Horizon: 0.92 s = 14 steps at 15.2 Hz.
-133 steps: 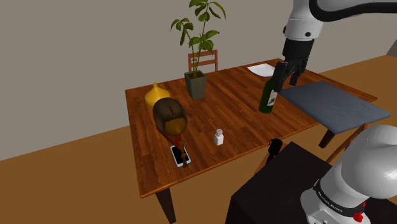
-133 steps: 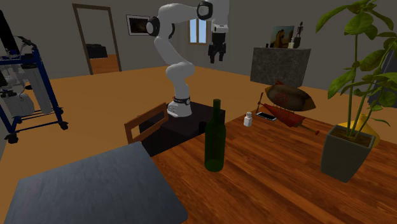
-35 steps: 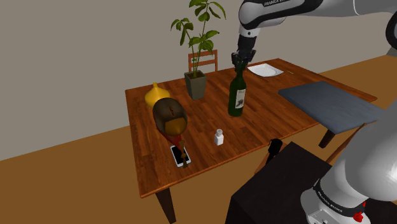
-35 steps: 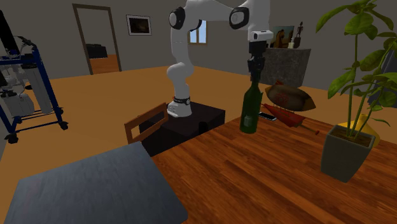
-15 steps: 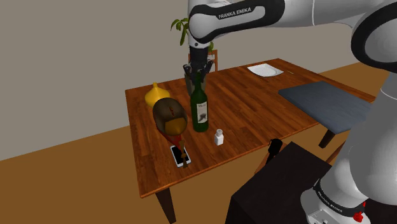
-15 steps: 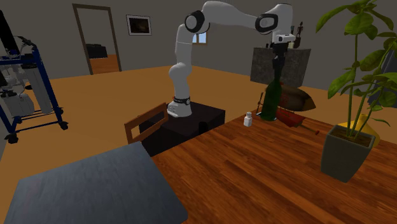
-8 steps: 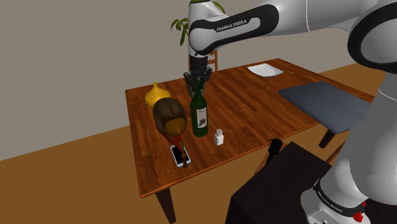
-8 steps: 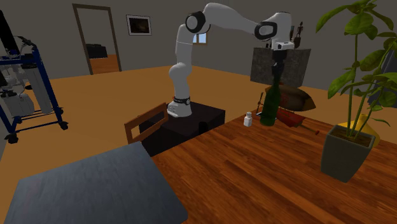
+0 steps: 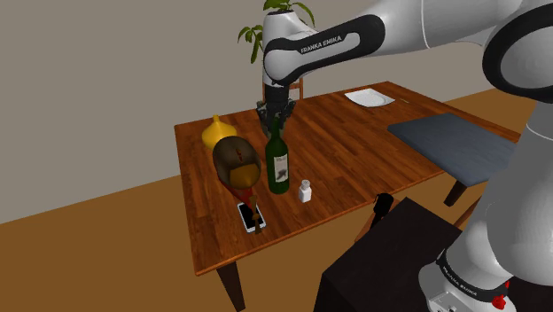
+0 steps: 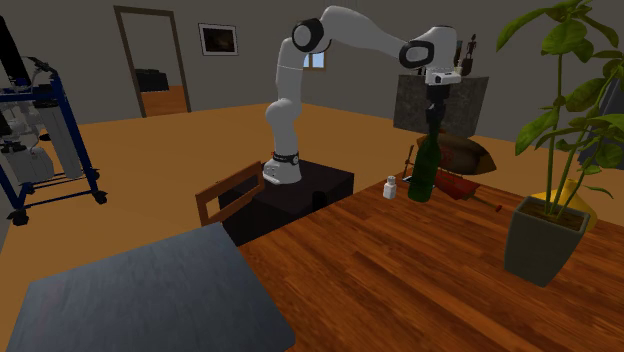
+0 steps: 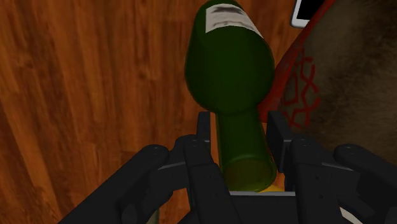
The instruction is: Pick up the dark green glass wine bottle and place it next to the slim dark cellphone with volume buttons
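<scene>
My gripper (image 9: pixel 276 115) (image 10: pixel 433 118) (image 11: pixel 240 137) is open around the neck of the dark green wine bottle (image 9: pixel 278 165) (image 10: pixel 423 171) (image 11: pixel 230 63). The bottle stands upright with a white label, its base on the wooden table (image 9: pixel 337 151). It is between the brown ship model (image 9: pixel 237 162) (image 10: pixel 460 155) and the small white shaker (image 9: pixel 305 191) (image 10: pixel 390 187). The slim cellphone (image 9: pixel 249 216) (image 11: pixel 308 11) lies flat near the table's front edge, just in front of the ship model and a short way from the bottle's base.
A yellow object (image 9: pixel 217 133) and a potted plant (image 9: pixel 276 40) (image 10: pixel 543 240) stand at the back of the table. A white plate (image 9: pixel 369 97) lies far right, a grey board (image 9: pixel 465 146) (image 10: pixel 130 300) overhangs the right edge. A chair (image 10: pixel 232 197) stands by the stand.
The arm has carried the bottle across the table from the grey board's side toward the ship model. In the last half second it shifted slightly lower and nearer the phone.
</scene>
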Tool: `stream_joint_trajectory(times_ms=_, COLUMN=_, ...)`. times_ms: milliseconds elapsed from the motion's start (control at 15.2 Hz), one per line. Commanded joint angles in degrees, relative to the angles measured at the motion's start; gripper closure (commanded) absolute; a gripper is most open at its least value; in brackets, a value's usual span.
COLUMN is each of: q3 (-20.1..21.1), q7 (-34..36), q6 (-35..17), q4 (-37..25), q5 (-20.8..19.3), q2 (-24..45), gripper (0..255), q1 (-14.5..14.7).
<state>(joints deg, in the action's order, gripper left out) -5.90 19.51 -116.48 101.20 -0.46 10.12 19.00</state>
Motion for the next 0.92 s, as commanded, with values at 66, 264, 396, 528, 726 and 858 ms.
stream_joint_trajectory(times_ms=66, q3=0.00, q7=0.00, q6=-0.03, q4=0.00, q5=0.00, q2=-0.01, gripper=255, q1=0.00)
stream_joint_trajectory(times_ms=264, q3=0.00, q7=0.00, q6=-0.04, q4=0.02, q5=0.00, q2=-0.02, gripper=0, q1=0.00)
stream_joint_trajectory(times_ms=396, q3=0.00, q7=0.00, q6=-0.04, q4=0.02, q5=0.00, q2=-0.02, gripper=0, q1=0.00)
stream_joint_trajectory(times_ms=528, q3=0.00, q7=0.04, q6=1.71, q4=-1.18, q5=-0.06, q2=-0.58, gripper=0, q1=0.04)
stream_joint_trajectory(times_ms=726, q3=0.03, q7=0.11, q6=6.68, q4=-4.95, q5=-0.18, q2=-1.78, gripper=0, q1=0.12)
stream_joint_trajectory(times_ms=858, q3=0.03, q7=0.12, q6=6.68, q4=-4.94, q5=-0.18, q2=-1.79, gripper=0, q1=0.12)
